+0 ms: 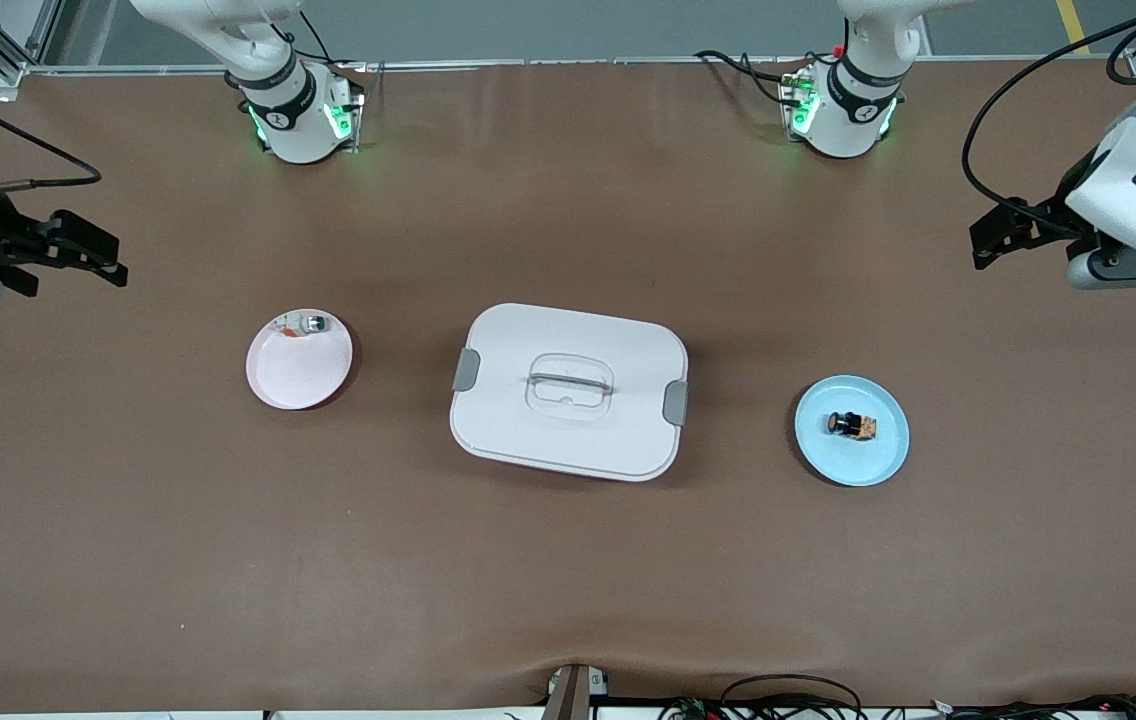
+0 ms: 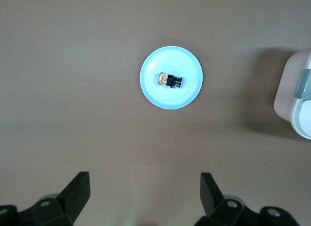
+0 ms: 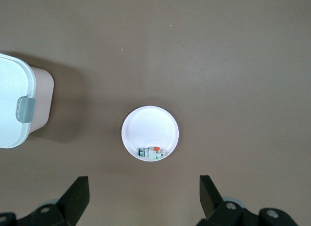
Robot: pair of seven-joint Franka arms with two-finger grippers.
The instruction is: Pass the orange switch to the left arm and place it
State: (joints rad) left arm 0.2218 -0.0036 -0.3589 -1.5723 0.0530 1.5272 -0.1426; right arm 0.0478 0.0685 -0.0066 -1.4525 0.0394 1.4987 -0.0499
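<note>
Nearest the front camera lies my round pale-blue plate [image 1: 878, 462], toward my left arm's end of the brown table [image 1: 568, 580]. On it rests a tiny black cylindrical push-button part lying on its side, its round end turned toward the box and its orange-tan block toward my left arm's end of the table. My left wrist view shows it near the middle of that plate [image 2: 150, 90], the part [image 2: 169, 80] untouched.

Between the two plates, well apart from each, sits the large white rounded-rectangular plastic box [image 1: 569, 391], lid on, with a grey latch on each short side and a clear recessed handle in the lid. One latched corner of it shows in each wrist view [image 2: 297, 97] [image 3: 14, 109].

A little farther from the camera, toward my right arm's end, is the round white-pink plate [image 1: 299, 375], holding a small silver-clear part with a red-orange bit [image 1: 306, 324] against its rim. My right wrist view shows the same plate [image 3: 146, 124] and part [image 3: 151, 152].

Farthest back, my left gripper [image 1: 998, 238] hangs over bare table at its own end, fingers spread wide, holding nothing [image 2: 145, 197]. My right gripper [image 1: 78, 250] hangs over bare table at its end, jaws likewise fully apart and empty [image 3: 144, 197].
</note>
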